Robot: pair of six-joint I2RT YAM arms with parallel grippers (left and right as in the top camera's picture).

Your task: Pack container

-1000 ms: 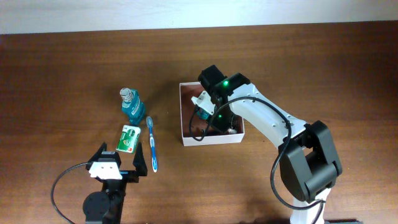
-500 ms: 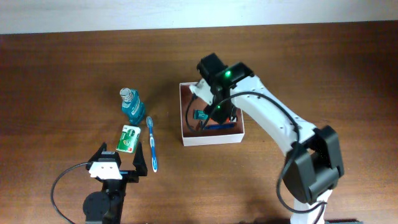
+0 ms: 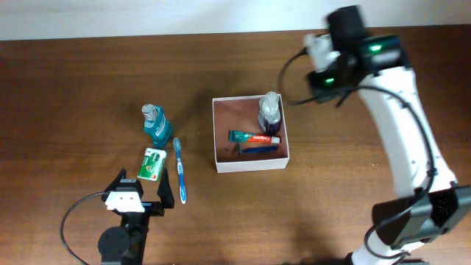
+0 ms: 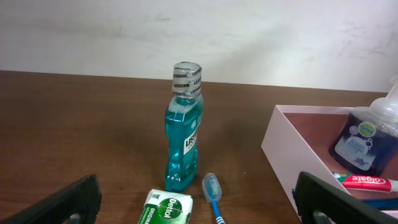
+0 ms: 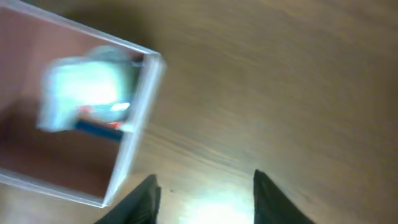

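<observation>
The square, thin-walled white container (image 3: 234, 114) sits mid-bench (image 3: 73, 88) and holds three things: one rounded dark-blue soap bottle (image 3: 269, 112), one flat toothpaste tube (image 3: 253, 137) and a blue item (image 3: 259, 148) beside it. Well to its left are one teal mouthwash bottle (image 3: 154, 125), one green soap packet (image 3: 152, 163) and one blue toothbrush (image 3: 179, 171). The right tool (image 5: 208, 199), blurred, hangs past the container's corner with its fingers parted and empty. The left tool (image 3: 144, 184) also gapes empty.

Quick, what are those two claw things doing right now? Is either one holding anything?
Left gripper: open, holding nothing.
Right gripper: open, holding nothing.
</observation>
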